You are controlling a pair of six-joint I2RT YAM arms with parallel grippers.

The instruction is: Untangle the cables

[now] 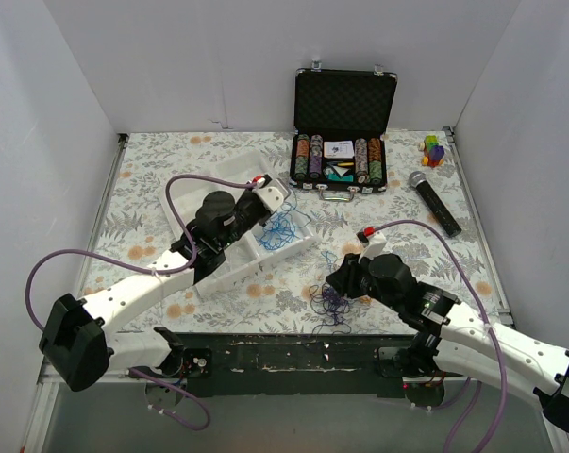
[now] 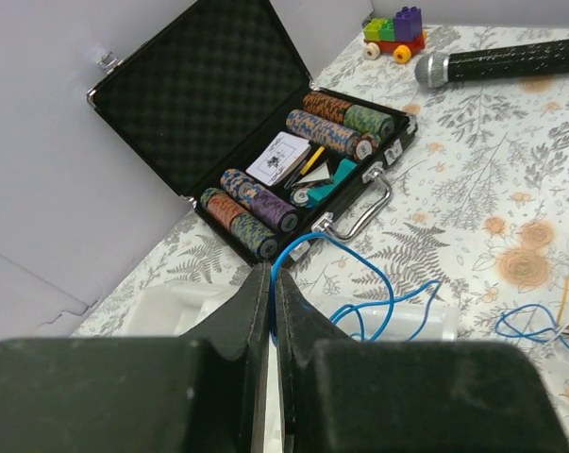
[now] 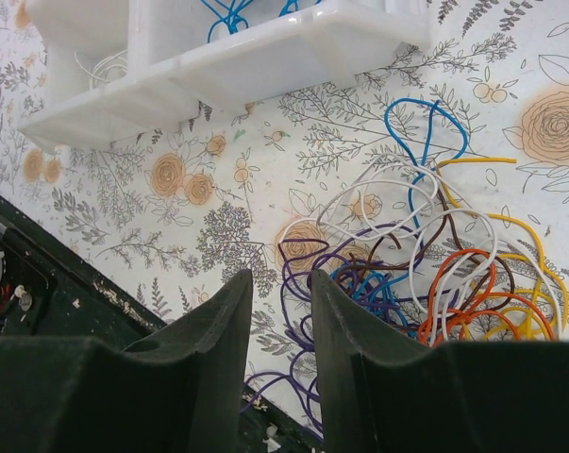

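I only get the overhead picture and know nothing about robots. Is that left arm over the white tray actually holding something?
Observer: Yes. Its wrist camera shows the left fingers shut on a thin blue cable that rises from the white plastic tray.
Operator: And the little pile by the right arm, is it just purple?
Observer: No. Close up, the tangle of thin cables also has white, orange, yellow and brown strands.
Operator: Is the right arm gripping it?
Observer: No. The right fingers stand apart, closed on nothing.
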